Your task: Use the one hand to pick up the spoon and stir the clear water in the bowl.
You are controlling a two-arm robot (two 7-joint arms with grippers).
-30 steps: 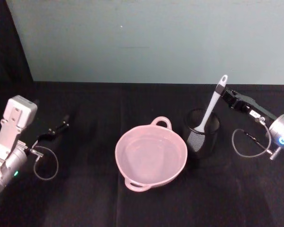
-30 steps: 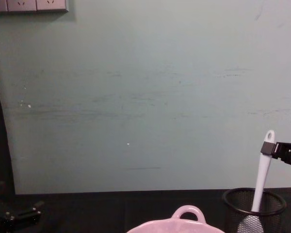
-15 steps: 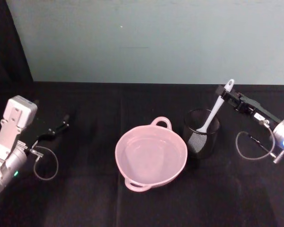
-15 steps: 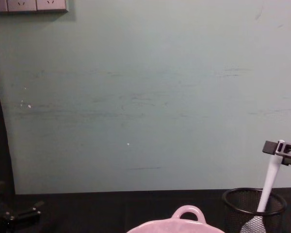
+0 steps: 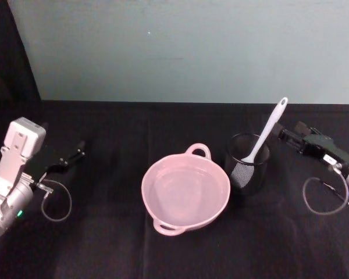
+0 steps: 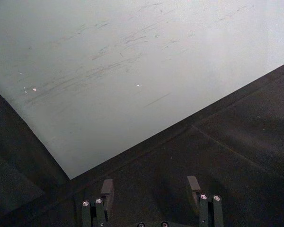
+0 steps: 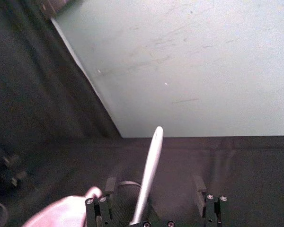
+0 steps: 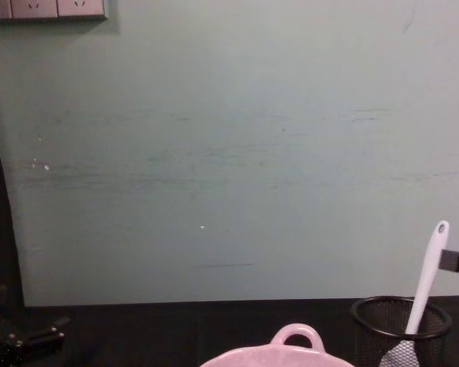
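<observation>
The spoon [image 5: 266, 132] stands ungrasped in the cup [image 5: 248, 163]; the right gripper [image 5: 286, 136], jaws wide, at 3 o'clock of it, has just let go of the handle and is backing away.

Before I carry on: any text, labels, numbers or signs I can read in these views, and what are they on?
None can be read.
Right end effector: a small white label on its body, too small to read.
Spoon, mesh cup and bowl: no markings visible.
Wall outlets: no legible text.
</observation>
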